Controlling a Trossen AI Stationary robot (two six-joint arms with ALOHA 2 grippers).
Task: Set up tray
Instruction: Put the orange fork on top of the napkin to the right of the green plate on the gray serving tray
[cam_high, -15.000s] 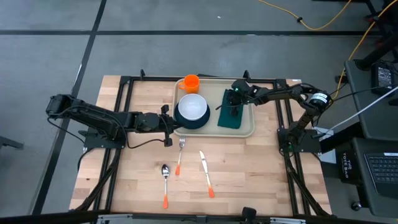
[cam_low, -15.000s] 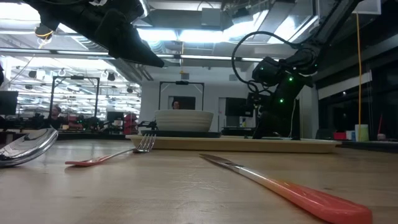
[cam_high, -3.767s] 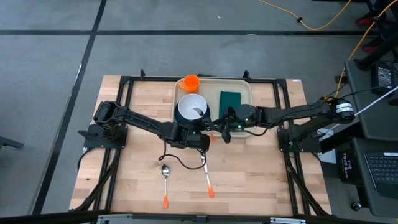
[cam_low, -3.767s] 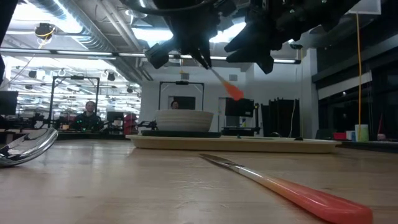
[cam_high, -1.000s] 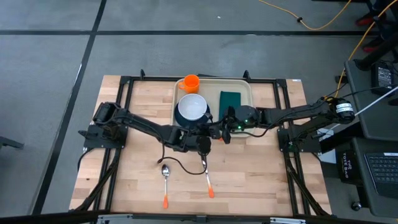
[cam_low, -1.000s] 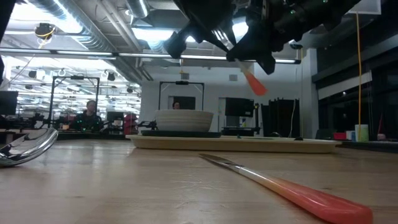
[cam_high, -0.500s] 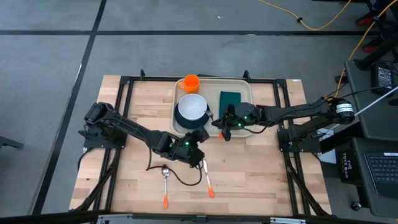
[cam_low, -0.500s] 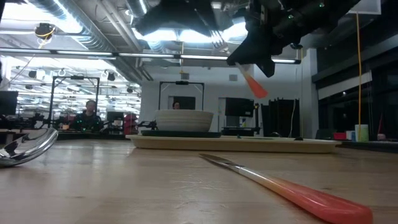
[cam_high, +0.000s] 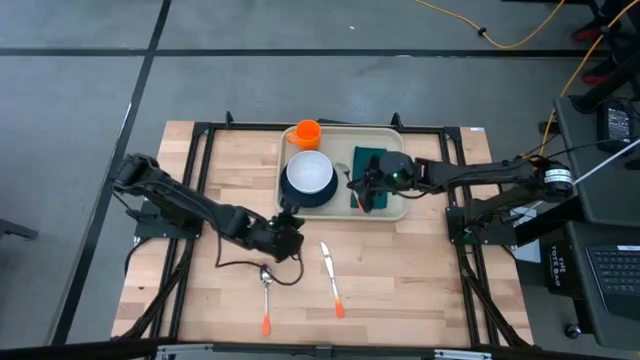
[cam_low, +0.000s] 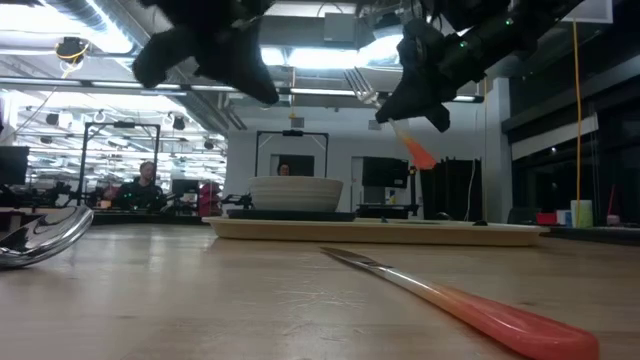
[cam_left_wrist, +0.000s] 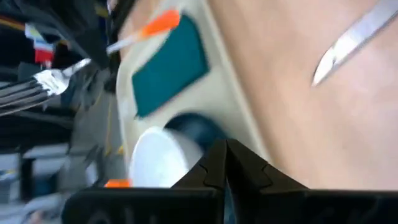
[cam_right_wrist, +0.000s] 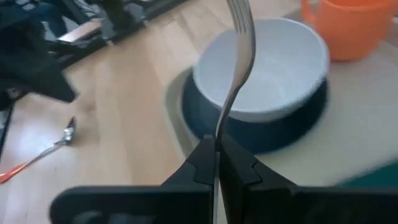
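Two arms work over the table (cam_high: 220, 290). The right tool (cam_high: 362, 186) is above the tray (cam_high: 400, 213), over the near left part of the green napkin (cam_high: 370, 158), and its fingers (cam_right_wrist: 239, 165) are clamped on a fork (cam_right_wrist: 238, 56). In the right wrist view the metal tines point away from the tool, toward the white bowl (cam_right_wrist: 267, 74); in the low view the fork hangs tilted in the air, with the tines up to the left and the orange handle (cam_low: 418, 152) lower to the right. The left tool (cam_high: 290, 222) is above the bare wood just near of the tray's near left corner, and its fingers (cam_left_wrist: 214, 165) are pressed together with nothing between them. The tray lies at the far middle of the table. On its left part stands the bowl on a dark plate (cam_high: 296, 199), an orange cup (cam_high: 307, 133) stands at its far left corner, and the napkin lies flat on its right part. On the table near of the tray lie a knife (cam_high: 331, 279) and a spoon (cam_high: 266, 297), both with orange handles, the spoon to the left of the knife and well apart from it. In the low view a person (cam_low: 146, 180) sits far back in the room.
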